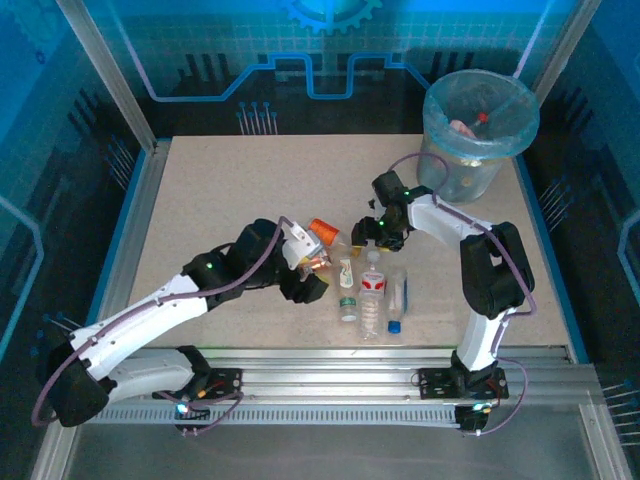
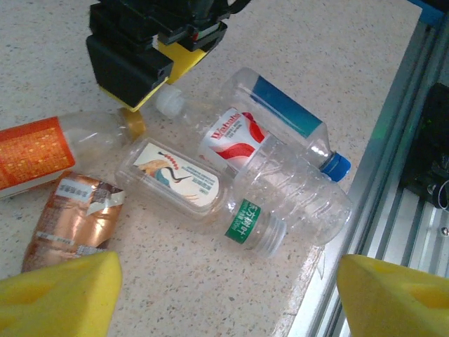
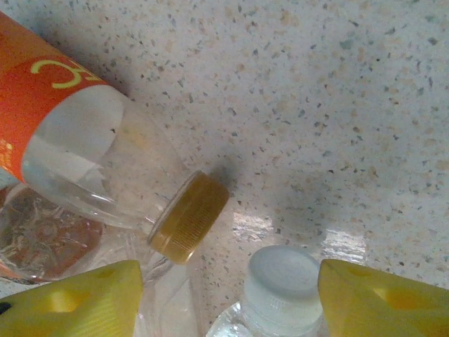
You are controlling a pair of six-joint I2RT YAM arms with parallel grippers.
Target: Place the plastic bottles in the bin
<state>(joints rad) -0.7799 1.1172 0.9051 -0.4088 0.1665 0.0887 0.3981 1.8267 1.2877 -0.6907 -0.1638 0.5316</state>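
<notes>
Several plastic bottles lie together near the table's front. An orange-label bottle has a gold cap. Beside it are a crushed coppery bottle, a flat clear bottle with a green band, a red-and-white-label bottle with a white cap, and a blue-capped bottle. My left gripper is open high above the bottles. My right gripper is open, straddling the gold and white caps. The bin stands far right.
The bin's pale blue liner holds a pink bottle and a red-capped one. The metal rail at the table's front edge runs close in front of the blue-capped bottle. Glass walls enclose the table on three sides.
</notes>
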